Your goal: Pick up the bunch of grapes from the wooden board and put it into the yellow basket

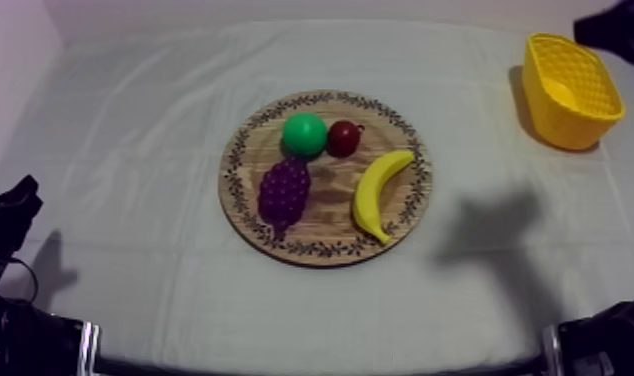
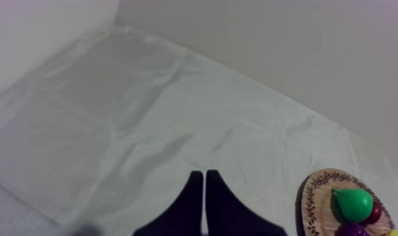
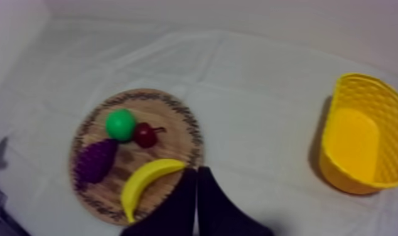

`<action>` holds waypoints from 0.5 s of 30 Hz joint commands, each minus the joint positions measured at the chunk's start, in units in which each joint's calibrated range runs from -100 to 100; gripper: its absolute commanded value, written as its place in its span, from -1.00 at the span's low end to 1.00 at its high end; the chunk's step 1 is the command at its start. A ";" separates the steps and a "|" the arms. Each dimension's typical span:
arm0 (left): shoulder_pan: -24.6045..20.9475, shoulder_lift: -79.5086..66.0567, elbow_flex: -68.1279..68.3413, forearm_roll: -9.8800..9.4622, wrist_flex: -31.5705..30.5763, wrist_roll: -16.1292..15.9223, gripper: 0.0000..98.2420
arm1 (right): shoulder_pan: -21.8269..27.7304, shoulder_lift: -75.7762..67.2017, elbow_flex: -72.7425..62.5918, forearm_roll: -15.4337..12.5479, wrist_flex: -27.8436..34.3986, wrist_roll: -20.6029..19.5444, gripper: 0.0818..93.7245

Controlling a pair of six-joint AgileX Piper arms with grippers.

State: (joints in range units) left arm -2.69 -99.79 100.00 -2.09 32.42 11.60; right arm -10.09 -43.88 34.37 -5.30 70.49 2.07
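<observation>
The purple bunch of grapes (image 1: 284,192) lies on the left part of the round wooden board (image 1: 331,238), below a green pear (image 1: 304,133). The yellow basket (image 1: 566,128) stands at the far right of the table and has nothing in it. My right gripper (image 3: 196,179) is shut on nothing, its fingers forming a narrow wedge high up at the far right by the basket, well away from the grapes (image 3: 95,160). Off to the left of the board (image 2: 314,202), my left gripper (image 2: 204,182) is shut on nothing, low over bare cloth.
A small red fruit (image 1: 343,138) and a banana (image 1: 379,193) share the board with the pear. Part of my right arm (image 1: 616,30) shows dark beyond the basket. My left arm (image 1: 11,215) rests at the table's left edge. The wall stands close behind.
</observation>
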 commanded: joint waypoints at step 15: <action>-0.03 0.05 0.00 0.01 -0.01 0.00 -1.00 | -8.92 34.31 -27.70 -3.14 9.43 -6.74 -0.99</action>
State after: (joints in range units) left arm -2.69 -99.79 100.00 -2.09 32.42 11.60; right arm -18.53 -14.29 8.15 -8.66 79.77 -3.97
